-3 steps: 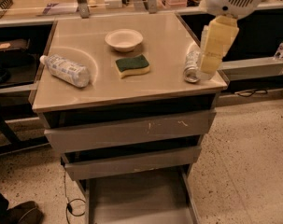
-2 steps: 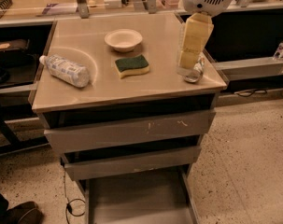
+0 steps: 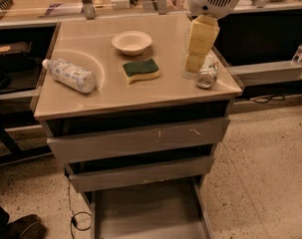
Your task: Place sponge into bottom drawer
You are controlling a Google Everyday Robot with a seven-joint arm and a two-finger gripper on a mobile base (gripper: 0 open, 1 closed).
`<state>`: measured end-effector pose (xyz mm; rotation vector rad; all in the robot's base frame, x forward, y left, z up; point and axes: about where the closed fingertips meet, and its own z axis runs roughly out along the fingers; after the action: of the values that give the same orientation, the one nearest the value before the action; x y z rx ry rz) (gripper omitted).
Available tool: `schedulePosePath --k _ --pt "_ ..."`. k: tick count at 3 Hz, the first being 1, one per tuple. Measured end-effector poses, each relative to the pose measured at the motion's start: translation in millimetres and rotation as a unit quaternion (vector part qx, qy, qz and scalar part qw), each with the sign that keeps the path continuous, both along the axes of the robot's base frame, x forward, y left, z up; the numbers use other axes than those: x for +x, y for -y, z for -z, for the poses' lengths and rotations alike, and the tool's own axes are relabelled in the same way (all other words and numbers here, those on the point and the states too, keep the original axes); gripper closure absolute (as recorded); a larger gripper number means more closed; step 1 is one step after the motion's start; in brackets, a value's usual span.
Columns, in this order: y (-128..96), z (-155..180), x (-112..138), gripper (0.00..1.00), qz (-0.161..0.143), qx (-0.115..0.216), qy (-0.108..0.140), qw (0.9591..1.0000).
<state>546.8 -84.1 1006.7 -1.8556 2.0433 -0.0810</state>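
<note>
The sponge (image 3: 140, 69), dark green on top with a yellow body, lies flat near the middle of the cabinet top (image 3: 115, 96). The bottom drawer (image 3: 145, 210) is pulled out at floor level below the two upper drawers, and its flat grey floor shows. My gripper (image 3: 194, 66) hangs from the white arm over the right part of the top. It is to the right of the sponge, apart from it, just left of a lying can, and holds nothing that I can see.
A cream bowl (image 3: 132, 42) stands just behind the sponge. A plastic bottle (image 3: 70, 75) lies at the left. A metal can (image 3: 208, 72) lies on its side by the right edge. The middle drawer (image 3: 140, 172) and upper drawer (image 3: 140, 139) stick out slightly. A cable (image 3: 73, 218) lies on the floor.
My gripper has moved left along the right side of the cabinet top, from beyond the can to just left of it, closer to the sponge. The objects have not moved.
</note>
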Motion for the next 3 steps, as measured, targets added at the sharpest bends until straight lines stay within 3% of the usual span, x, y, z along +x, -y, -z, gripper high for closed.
schedulePosePath --k 1,2,3 --pt "-18.6 16.5 28.8 0.00 -0.018 0.008 -0.009 0.9998" --pt "-18.6 16.5 28.9 0.00 -0.018 0.008 -0.009 0.9998" --pt "-32.4 26.2 45.6 0.00 -0.033 0.020 -0.012 0.9992"
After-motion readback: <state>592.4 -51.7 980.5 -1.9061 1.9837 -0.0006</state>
